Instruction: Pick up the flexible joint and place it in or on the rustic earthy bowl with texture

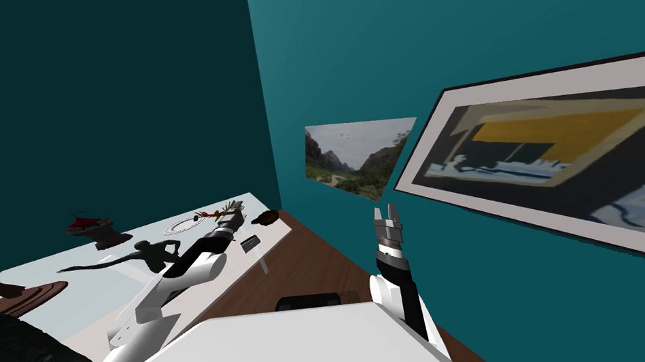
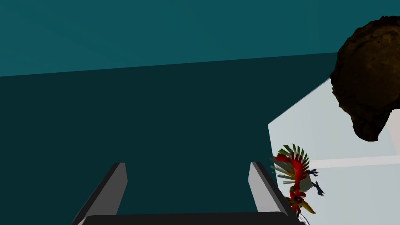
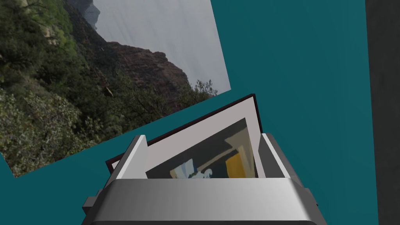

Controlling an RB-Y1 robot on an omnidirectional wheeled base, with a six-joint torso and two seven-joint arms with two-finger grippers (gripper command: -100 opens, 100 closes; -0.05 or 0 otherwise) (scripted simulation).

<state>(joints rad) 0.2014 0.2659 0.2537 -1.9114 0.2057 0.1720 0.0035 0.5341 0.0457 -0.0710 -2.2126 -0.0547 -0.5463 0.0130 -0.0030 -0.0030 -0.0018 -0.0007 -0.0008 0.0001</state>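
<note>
The left arm stretches far forward on the left side, and the left end effector (image 1: 229, 220) at its tip has its fingers spread wide. The right arm is raised nearer, on the right; the right end effector (image 1: 388, 222) points upward, fingers apart.

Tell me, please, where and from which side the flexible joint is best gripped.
Probably from above, with the left gripper open across the narrow width of the flexible joint. It looks like a small dark oblong lying flat on the white table, by its near edge. Finer details are too small to tell.
</note>
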